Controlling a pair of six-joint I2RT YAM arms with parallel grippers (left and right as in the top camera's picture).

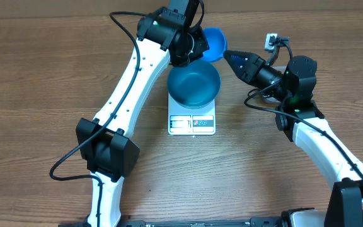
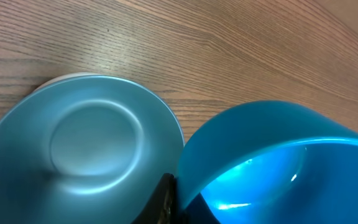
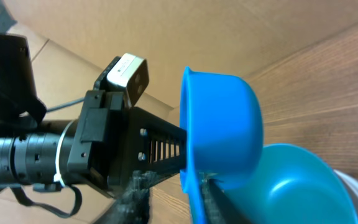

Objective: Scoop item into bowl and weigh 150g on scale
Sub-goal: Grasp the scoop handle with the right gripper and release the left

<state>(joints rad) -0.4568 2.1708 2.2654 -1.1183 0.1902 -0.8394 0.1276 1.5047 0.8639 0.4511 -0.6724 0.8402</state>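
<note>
Scoop (image 3: 219, 124) clenched in your left hand (image 1: 191, 45); right hand (image 1: 230, 58) grip unclear. Bowl (image 1: 194, 85) on scale (image 1: 192, 123) looks empty, so all scooping remains.

The bowl (image 1: 194, 85) is teal-blue, the scoop (image 1: 214, 43) brighter blue, the scale (image 1: 192, 124) white. The counter (image 1: 43, 75) shows brown wood grain. Both arms (image 1: 137, 79) are white with black joints.

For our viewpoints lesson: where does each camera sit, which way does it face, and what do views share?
Overhead: above the table, looking down at bowl on scale; both arms show.
Left wrist: looks down into the bowl past the scoop; both jaws show.
Right wrist: faces the scoop side-on; its jaws show below.
All three share bowl and scoop.
</note>
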